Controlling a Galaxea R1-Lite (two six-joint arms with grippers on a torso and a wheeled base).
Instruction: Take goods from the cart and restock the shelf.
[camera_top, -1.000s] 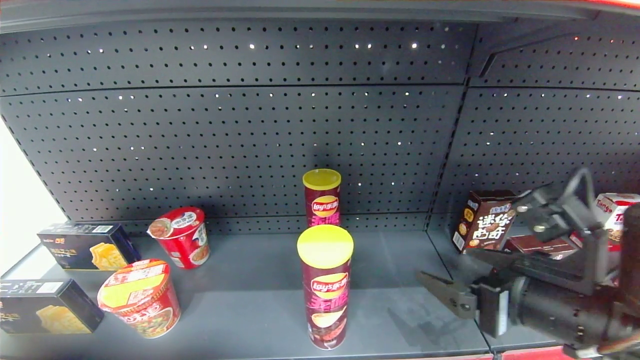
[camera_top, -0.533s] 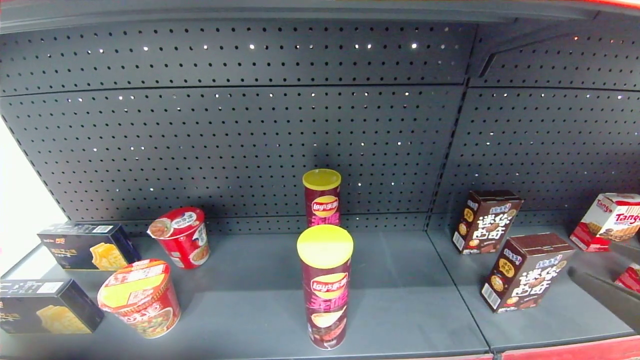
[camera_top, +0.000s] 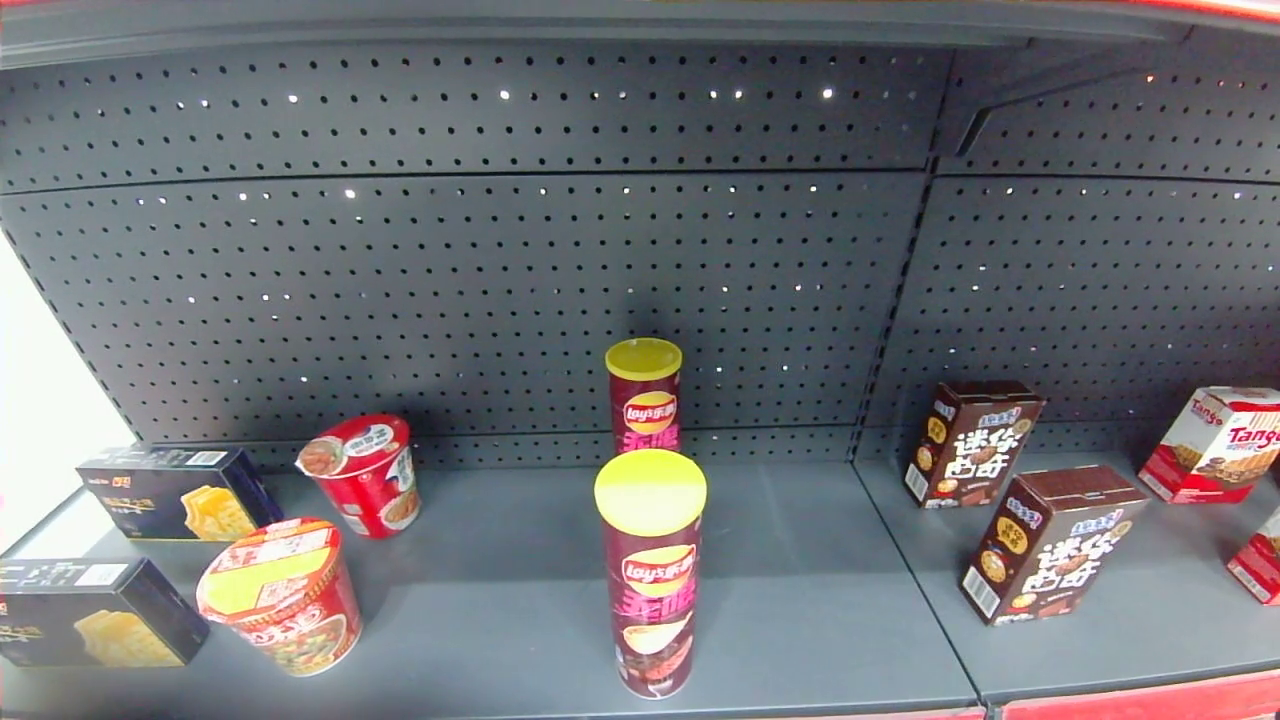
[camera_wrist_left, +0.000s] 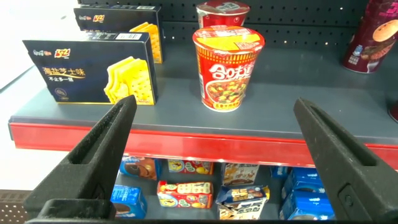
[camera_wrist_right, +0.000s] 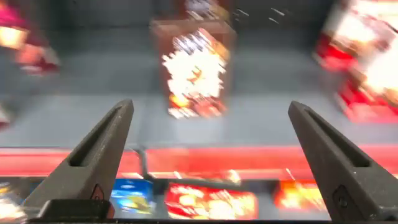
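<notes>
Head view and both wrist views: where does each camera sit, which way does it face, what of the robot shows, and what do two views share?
Head view: on the head, looking forward and down onto the shelf.
Left wrist view: on the left wrist, facing the front noodle cup; open left claw in front.
Right wrist view: on the right wrist, facing the front brown box; open right claw in front.
Shared: head view also shows that cup and box.

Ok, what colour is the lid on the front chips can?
Yellow lid on a maroon can; clearest in the head view.
</notes>
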